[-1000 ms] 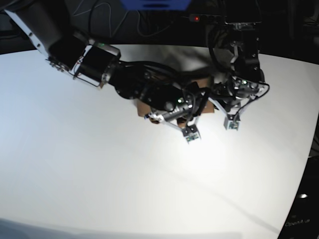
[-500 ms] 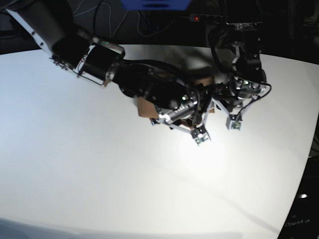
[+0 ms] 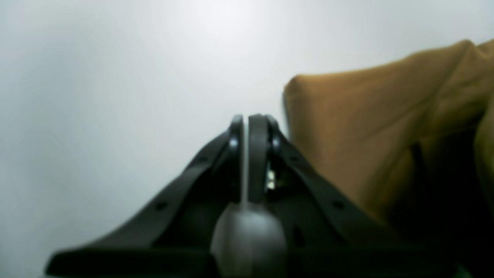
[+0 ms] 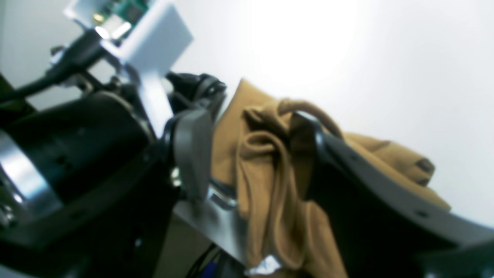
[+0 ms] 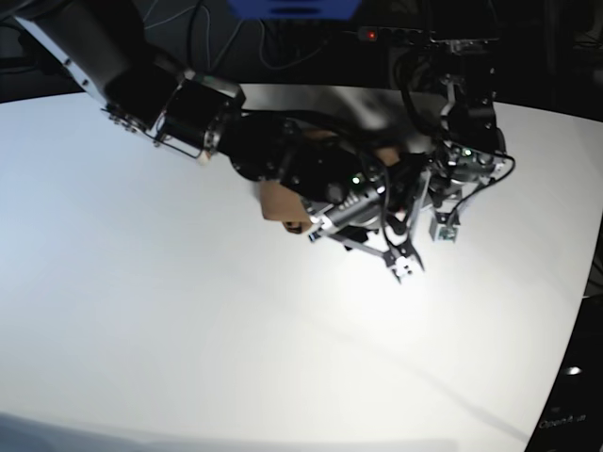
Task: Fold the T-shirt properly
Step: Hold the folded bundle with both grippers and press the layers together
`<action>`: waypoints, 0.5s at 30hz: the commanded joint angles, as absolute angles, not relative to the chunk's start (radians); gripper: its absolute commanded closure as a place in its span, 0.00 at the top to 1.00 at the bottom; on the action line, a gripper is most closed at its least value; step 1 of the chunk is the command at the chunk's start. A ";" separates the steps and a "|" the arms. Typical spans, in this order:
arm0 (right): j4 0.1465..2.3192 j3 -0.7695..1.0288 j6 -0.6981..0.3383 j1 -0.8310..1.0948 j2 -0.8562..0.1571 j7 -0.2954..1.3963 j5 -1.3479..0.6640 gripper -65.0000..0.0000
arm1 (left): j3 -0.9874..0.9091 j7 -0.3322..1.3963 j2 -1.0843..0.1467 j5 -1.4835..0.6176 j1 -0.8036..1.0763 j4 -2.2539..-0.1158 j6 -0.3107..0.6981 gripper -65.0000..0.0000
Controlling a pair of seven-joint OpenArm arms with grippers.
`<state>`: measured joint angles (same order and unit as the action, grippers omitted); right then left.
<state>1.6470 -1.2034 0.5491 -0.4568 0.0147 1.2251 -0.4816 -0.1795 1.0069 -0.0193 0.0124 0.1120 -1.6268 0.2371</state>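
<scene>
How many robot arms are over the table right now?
2. The right arm reaches in from the base view's upper left over the T-shirt; the left arm comes down at upper right, beside the cloth.

A broad white surface fills most of the base view, brightly lit near its middle. Beyond its far edge, dark cables run beside a red light.

The right gripper has swung right, toward the left gripper.
</scene>
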 commanded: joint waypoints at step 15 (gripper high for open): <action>1.662 -1.178 0.535 -0.483 0.021 1.224 -0.515 0.52 | -0.214 1.084 -0.022 0.016 0.099 -1.796 0.242 0.04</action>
